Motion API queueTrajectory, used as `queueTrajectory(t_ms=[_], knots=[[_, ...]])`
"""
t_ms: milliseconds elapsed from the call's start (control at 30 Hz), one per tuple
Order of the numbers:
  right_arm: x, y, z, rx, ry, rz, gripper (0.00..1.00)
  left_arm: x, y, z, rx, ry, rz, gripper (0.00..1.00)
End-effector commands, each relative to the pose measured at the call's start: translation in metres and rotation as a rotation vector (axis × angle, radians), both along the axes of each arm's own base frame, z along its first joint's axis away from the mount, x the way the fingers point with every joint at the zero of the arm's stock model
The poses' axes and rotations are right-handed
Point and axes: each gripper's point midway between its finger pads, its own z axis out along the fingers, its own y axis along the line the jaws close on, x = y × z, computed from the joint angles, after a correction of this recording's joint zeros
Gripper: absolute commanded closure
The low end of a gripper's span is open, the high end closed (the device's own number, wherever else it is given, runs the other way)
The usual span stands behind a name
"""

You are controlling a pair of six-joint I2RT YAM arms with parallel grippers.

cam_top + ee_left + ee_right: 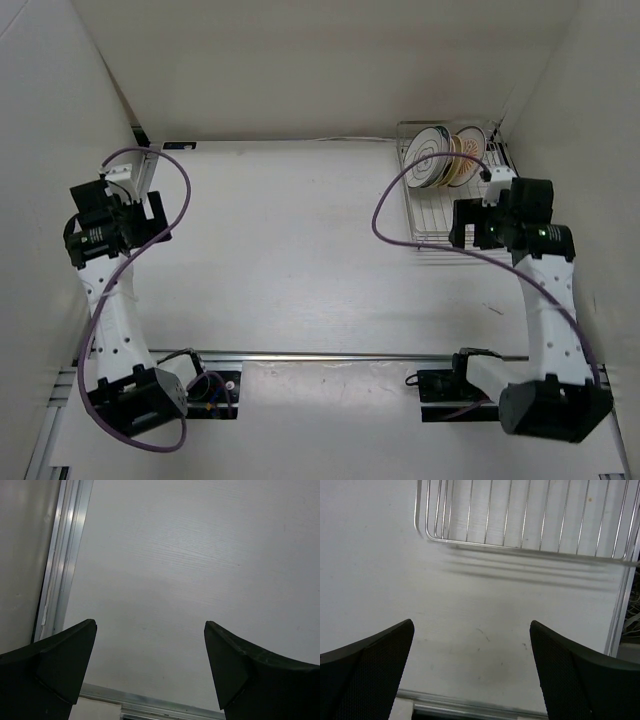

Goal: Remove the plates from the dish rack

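Observation:
The silver wire dish rack (pixel 425 215) sits at the far right of the table. Three plates stand on edge at its far end: a white one with a dark rim (pixel 428 157), a tan one (pixel 457 168) and a white one behind it (pixel 474 143). My right gripper (pixel 466 224) hangs open over the rack's near end with nothing between its fingers. In the right wrist view the open right gripper (pixel 472 623) faces bare table, and the rack's near rim (pixel 520 549) lies ahead. My left gripper (pixel 152 213) (pixel 150 624) is open and empty at the far left.
White walls close in the table on the left, back and right. An aluminium rail (pixel 70 555) runs along the left edge, and another rail (pixel 350 355) crosses in front of the arm bases. Purple cables (pixel 175 175) loop off both arms.

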Motion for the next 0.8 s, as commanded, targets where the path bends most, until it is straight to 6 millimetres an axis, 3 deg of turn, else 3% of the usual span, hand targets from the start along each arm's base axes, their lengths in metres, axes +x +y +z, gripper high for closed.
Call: queueTrajectory(t_ms=[0, 67, 167, 200, 233, 300, 367, 400, 433, 467, 500, 567, 633, 667, 767], knots=[[0.047, 0.003, 0.038, 0.041, -0.126, -0.009, 0.00, 0.016, 0.000, 0.030, 0.018, -0.073, -0.029, 0.00], [0.070, 0.002, 0.036, 0.028, -0.104, -0.001, 0.00, 0.028, 0.003, 0.047, 0.065, -0.107, -0.040, 0.00], [0.111, -0.001, 0.057, 0.010, -0.136, 0.013, 0.00, 0.053, 0.004, 0.055, 0.114, -0.097, -0.093, 0.00], [0.127, -0.004, 0.049, 0.007, -0.107, 0.006, 0.00, 0.070, 0.008, 0.063, 0.129, -0.099, -0.103, 0.00], [0.139, -0.005, 0.069, 0.003, -0.149, 0.006, 0.00, 0.081, 0.003, 0.066, 0.140, -0.098, -0.116, 0.00], [0.166, -0.004, 0.077, -0.004, -0.156, 0.007, 0.00, 0.107, 0.000, 0.069, 0.166, -0.076, -0.168, 0.00], [0.182, -0.003, 0.078, -0.020, -0.154, 0.002, 0.00, 0.125, -0.020, 0.065, 0.196, -0.045, -0.254, 0.00], [0.196, -0.002, 0.063, -0.025, -0.116, 0.003, 0.00, 0.130, -0.027, 0.070, 0.201, -0.031, -0.285, 0.00], [0.203, 0.005, 0.061, -0.040, -0.110, 0.022, 0.00, 0.143, -0.036, 0.050, 0.180, 0.027, -0.332, 0.00], [0.211, 0.007, 0.075, -0.050, -0.135, 0.020, 0.00, 0.148, -0.055, 0.045, 0.165, 0.043, -0.396, 0.00], [0.223, 0.006, 0.061, -0.077, -0.103, 0.019, 0.00, 0.156, -0.064, 0.032, 0.142, 0.084, -0.427, 0.00], [0.237, 0.012, 0.066, -0.082, -0.126, 0.025, 0.05, 0.164, -0.089, 0.021, 0.090, 0.101, -0.506, 0.00], [0.250, 0.016, 0.052, -0.080, -0.106, 0.020, 0.09, 0.170, -0.099, 0.001, 0.040, 0.141, -0.524, 0.00], [0.256, 0.021, 0.055, -0.079, -0.123, 0.028, 0.11, 0.174, -0.109, -0.002, 0.016, 0.135, -0.543, 0.00], [0.271, 0.026, 0.034, -0.066, -0.090, 0.015, 0.24, 0.181, -0.119, -0.012, -0.038, 0.141, -0.535, 0.00]])
